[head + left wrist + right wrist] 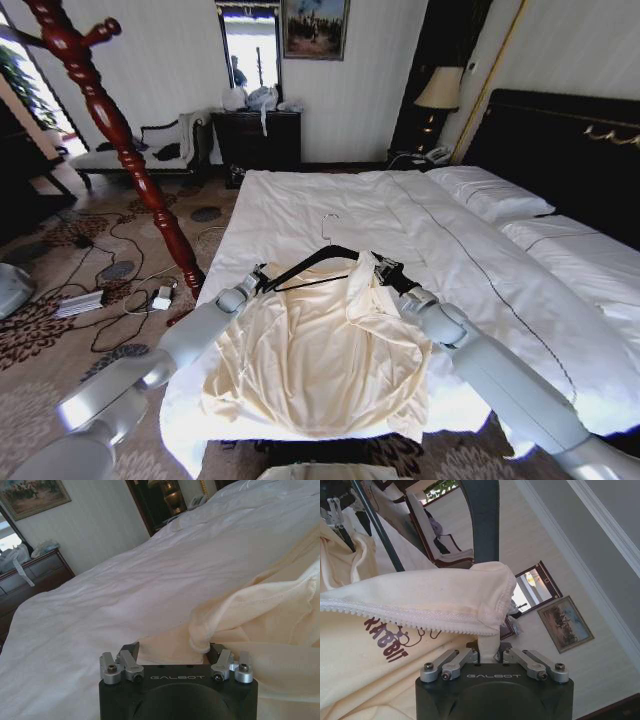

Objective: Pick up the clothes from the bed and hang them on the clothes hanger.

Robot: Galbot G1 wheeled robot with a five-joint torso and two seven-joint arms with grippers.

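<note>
Both claws are up over the foot of the bed (330,200), with the shirt and hanger between them. On the robot's left, the left claw (262,279) sits at one end of the black hanger (300,266). From its own wrist camera the left claw (172,652) has a bunched fold of the cream shirt (260,615) pulled in between its fingers (127,661), which are still closing on the fabric. The right claw (393,275) is at the hanger's other end, by the shirt's collar. In the right wrist view its fingers (455,659) are drawn in tight, and a strip of cream cloth runs down between them; the right claw (490,655) is pinching the shirt (420,600) there. A scalloped hem and part of a brown printed word show on the fabric close to that camera, and a dark bar of the hanger (482,520) rises behind it.

The shirt (320,360) hangs spread below the two claws, draping over the white duvet toward the bed's near edge. The hanger's silver hook (328,226) points across the bed toward its far side. A dark-red wooden coat stand (120,140) leans beside the bed on the robot's left, above cables (120,290) on the patterned carpet (60,330).
</note>
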